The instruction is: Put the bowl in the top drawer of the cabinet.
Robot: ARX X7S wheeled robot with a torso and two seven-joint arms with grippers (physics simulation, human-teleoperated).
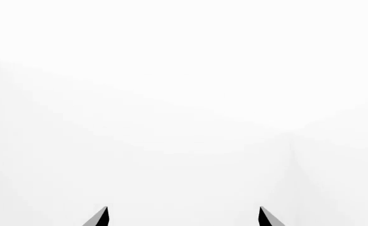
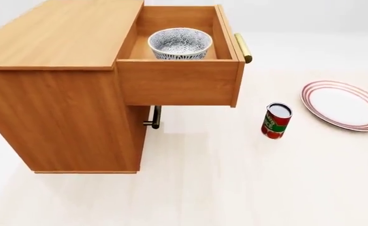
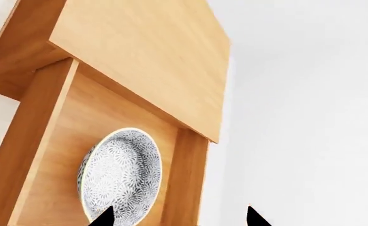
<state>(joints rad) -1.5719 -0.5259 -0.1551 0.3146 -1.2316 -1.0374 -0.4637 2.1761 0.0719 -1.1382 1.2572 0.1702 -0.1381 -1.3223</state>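
Observation:
The grey-and-white speckled bowl sits upright inside the top drawer, which is pulled out of the orange-brown cabinet; its brass bar handle faces right. In the right wrist view the bowl lies on the drawer floor below my right gripper, which is open and empty, its dark fingertips wide apart above the bowl's edge and the drawer wall. My left gripper is open too, holding nothing, against blank white. Only a dark bit of an arm shows in the head view, at the top right edge.
The lower drawer's brass handle shows under the open drawer. A red can stands on the pale floor to the right of the cabinet. A flat white plate with red rings lies further right.

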